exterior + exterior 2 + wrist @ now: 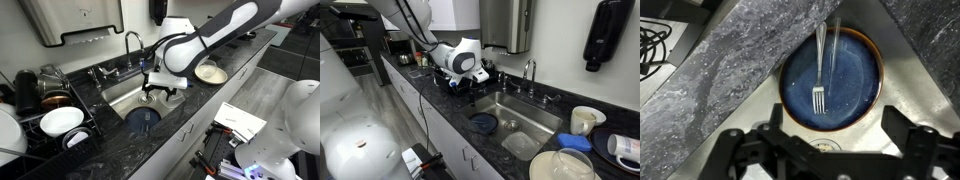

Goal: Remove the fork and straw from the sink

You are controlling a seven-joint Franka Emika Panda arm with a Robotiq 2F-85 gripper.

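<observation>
The sink [122,97] is a steel basin set in black speckled countertop; it also shows in the exterior view [525,113] and the wrist view [748,104]. A blue plate [855,85] lies in it, seen in both exterior views [143,118] [483,122]. A silver fork [819,72] lies on the plate, tines toward me. A clear straw [835,40] lies beside the fork. My gripper [828,150] is open and empty, hovering above the basin near the drain, short of the plate. It shows in both exterior views [162,94] [461,86].
A curved faucet [132,42] stands behind the basin. A black wire dish rack [48,112] holds bowls and cups beside the sink. A cream plate [210,72] sits on the counter at the other side. A clear lid [522,145] lies in the basin.
</observation>
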